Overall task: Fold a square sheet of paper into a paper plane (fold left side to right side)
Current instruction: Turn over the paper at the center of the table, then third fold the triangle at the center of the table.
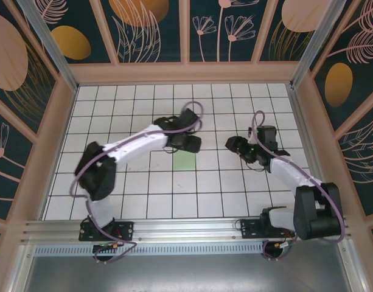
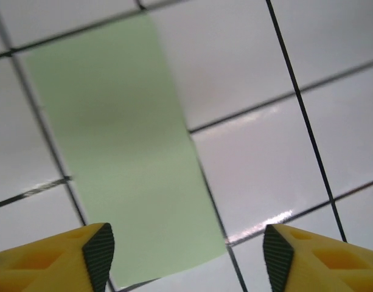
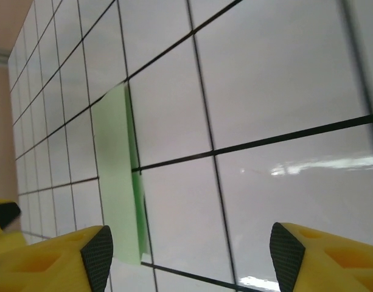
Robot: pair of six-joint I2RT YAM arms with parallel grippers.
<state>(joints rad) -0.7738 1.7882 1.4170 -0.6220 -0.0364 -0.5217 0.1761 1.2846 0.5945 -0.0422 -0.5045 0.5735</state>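
Matte mint paper (image 2: 122, 152), apparently folded rectangle

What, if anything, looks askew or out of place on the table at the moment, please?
Only a small thing: the square sheet of paper lies folded into a narrow strip, and in the right wrist view a darker green sliver shows along one long edge. The layers seem not quite aligned, or the top flap lifts slightly.

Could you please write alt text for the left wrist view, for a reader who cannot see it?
A narrow rectangle of pale green paper lies flat on white grid tiles. At the bottom, the yellow fingers of the open left gripper stand apart, holding nothing.
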